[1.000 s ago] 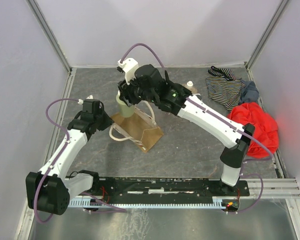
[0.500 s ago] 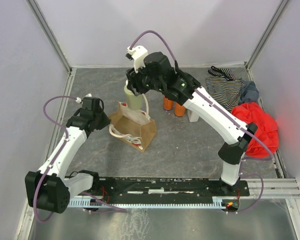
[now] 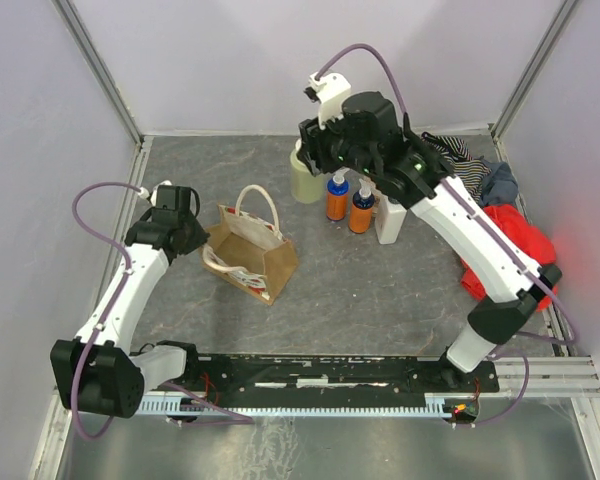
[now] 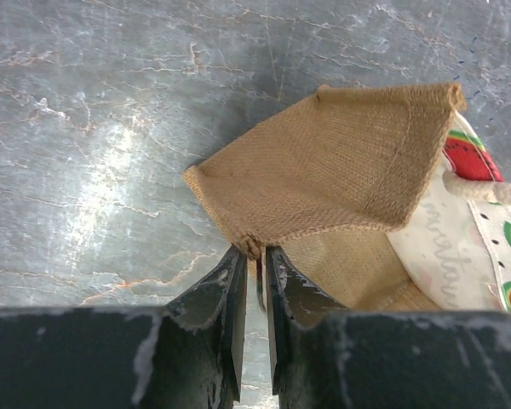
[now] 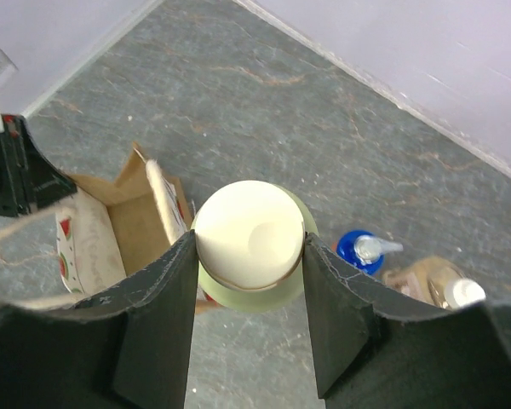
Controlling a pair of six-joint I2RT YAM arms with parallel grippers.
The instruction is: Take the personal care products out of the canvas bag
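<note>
Marbled tabletop (image 3: pixel 380 290); right claw (image 5: pixel 249 247) tight on smooth pale-green cylinder (image 3: pixel 305 182), left claw (image 4: pixel 254 257) tight on coarse canvas bag (image 4: pixel 341 162)

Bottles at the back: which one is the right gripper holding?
The pale-green cylinder with the cream cap, clamped in the right gripper; both orange pump bottles and the white bottle stand free.

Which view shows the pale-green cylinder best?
Right wrist: the pale-green cylinder fills the centre, cream cap up, clamped in the right claw. Top external shows it small, partly hidden under that claw. Left wrist shows the canvas bag, no cylinder.
</note>
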